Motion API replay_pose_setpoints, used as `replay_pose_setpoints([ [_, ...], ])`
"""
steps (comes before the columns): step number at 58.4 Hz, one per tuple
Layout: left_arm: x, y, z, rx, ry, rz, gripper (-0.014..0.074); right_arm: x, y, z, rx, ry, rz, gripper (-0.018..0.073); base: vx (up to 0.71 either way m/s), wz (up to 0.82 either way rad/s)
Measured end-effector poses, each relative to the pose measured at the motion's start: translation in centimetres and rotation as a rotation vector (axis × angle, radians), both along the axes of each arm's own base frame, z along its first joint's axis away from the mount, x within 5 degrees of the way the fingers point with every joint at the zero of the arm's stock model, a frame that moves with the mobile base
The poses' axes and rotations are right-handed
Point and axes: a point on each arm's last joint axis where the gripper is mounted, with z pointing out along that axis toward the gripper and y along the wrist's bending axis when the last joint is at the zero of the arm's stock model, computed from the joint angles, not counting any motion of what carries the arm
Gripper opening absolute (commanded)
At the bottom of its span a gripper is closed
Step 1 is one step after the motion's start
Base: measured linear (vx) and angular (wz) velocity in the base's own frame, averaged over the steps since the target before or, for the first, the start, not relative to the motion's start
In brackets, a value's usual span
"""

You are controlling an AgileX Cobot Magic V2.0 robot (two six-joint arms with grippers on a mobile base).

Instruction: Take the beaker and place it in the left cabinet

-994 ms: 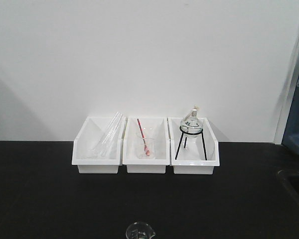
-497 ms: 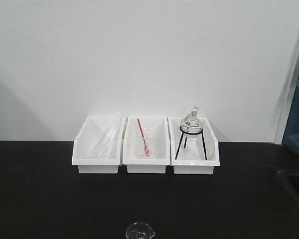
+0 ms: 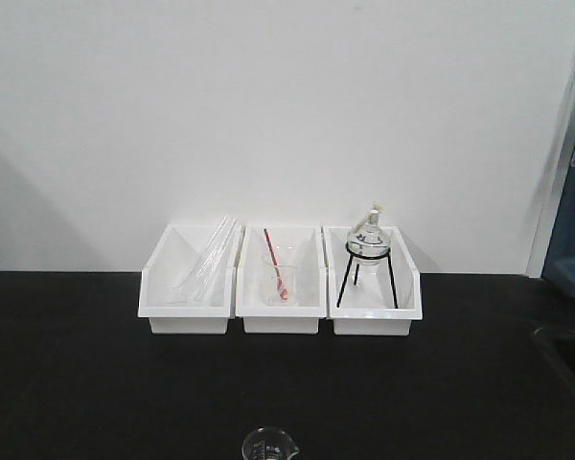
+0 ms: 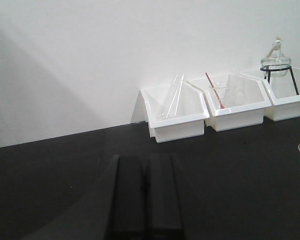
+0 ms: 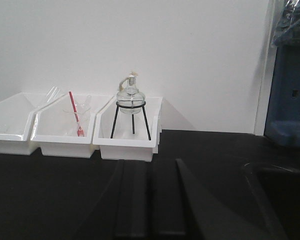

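The black counter (image 3: 96, 383) runs the full width of my front view beneath a plain white wall. The beaker (image 3: 269, 445) stands upright at the near edge of that view. Only its rim and spout show, because the bottom of the frame cuts it off. Bare counter surrounds it on the left, right and far sides.

Well beyond it, three white bins sit side by side against the wall:
- The left bin (image 3: 190, 322) holds glass tubes.
- The middle bin (image 3: 281, 323) holds a clear beaker with a red rod.
- The right bin (image 3: 376, 324) holds a flask on a black tripod.

At the far right the counter drops into a dark basin (image 3: 567, 350), probably a sink.

The left gripper (image 4: 145, 161) lies low over the counter, aimed toward the bins, with the beaker off to its right at the frame edge. The right gripper (image 5: 151, 162) points at the right bin, and the basin is just to its right. Both sets of fingers are dark against the dark counter. As far as I can tell, each pair is pressed together with nothing between.
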Motion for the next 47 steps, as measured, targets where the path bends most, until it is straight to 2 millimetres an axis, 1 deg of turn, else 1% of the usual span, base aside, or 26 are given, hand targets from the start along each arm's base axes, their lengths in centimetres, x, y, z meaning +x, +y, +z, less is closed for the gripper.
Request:
replay_pose_setpoints([
  [7,0.0,0.0,0.0,0.000,0.000,0.000,0.0001,1.6,0.2,-0.1,0.002,-0.025,0.000,0.0291,0.00,0.00],
  [12,0.0,0.0,0.0,0.000,0.000,0.000,0.0001,2.8,0.3,-0.4,0.002,-0.034,0.000,0.0393,0.00,0.00],
  [19,0.0,0.0,0.0,0.000,0.000,0.000,0.0001,4.3,0.4,-1.6,0.000,0.010,0.000,0.0475,0.00,0.00],
  [26,0.0,0.0,0.0,0.000,0.000,0.000,0.0001,5.7,0.6,-2.7,0.014,0.039,0.003,0.0489,0.00,0.00],
  [33,0.0,0.0,0.0,0.000,0.000,0.000,0.0001,7.1,1.4,-4.1,-0.045,0.065,0.081,0.0489,0.00,0.00],
  [37,0.0,0.0,0.0,0.000,0.000,0.000,0.0001,7.8,2.5,-5.0,-0.117,0.083,0.191,0.0489,0.00,0.00],
  [47,0.0,0.0,0.0,0.000,0.000,0.000,0.0001,10.0,5.6,-6.9,-0.179,0.153,0.421,0.0505,0.00,0.00],
])
